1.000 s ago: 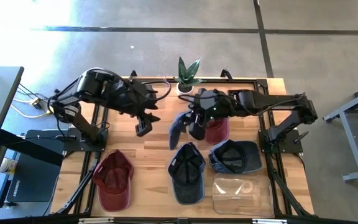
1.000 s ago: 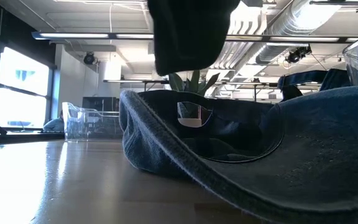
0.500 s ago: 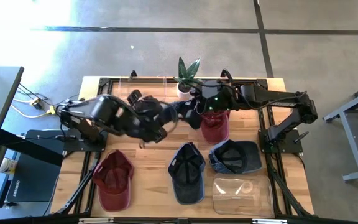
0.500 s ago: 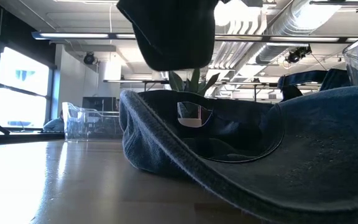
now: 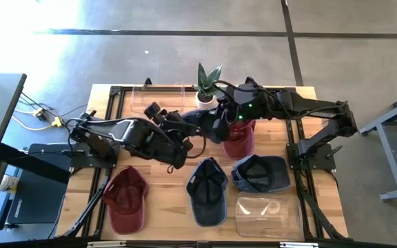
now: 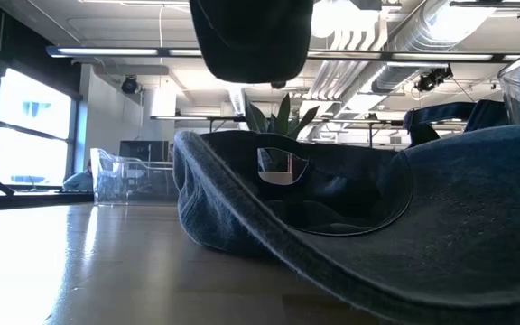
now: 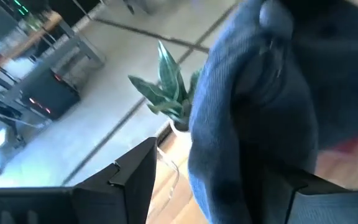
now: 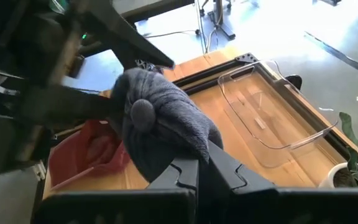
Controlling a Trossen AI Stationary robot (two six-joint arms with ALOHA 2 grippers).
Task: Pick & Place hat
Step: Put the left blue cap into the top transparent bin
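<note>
One navy hat (image 5: pixel 200 121) — crown up, airborne.

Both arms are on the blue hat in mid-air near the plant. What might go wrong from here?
1. The blue hat is held aloft only by a pinch of the right pincer; the cloth may slip out and drop.
2. The left pincer is open around the hat; if both arms pull, it may stretch or tear free.
3. The potted plant stands close behind, so a swing could knock it over.
</note>
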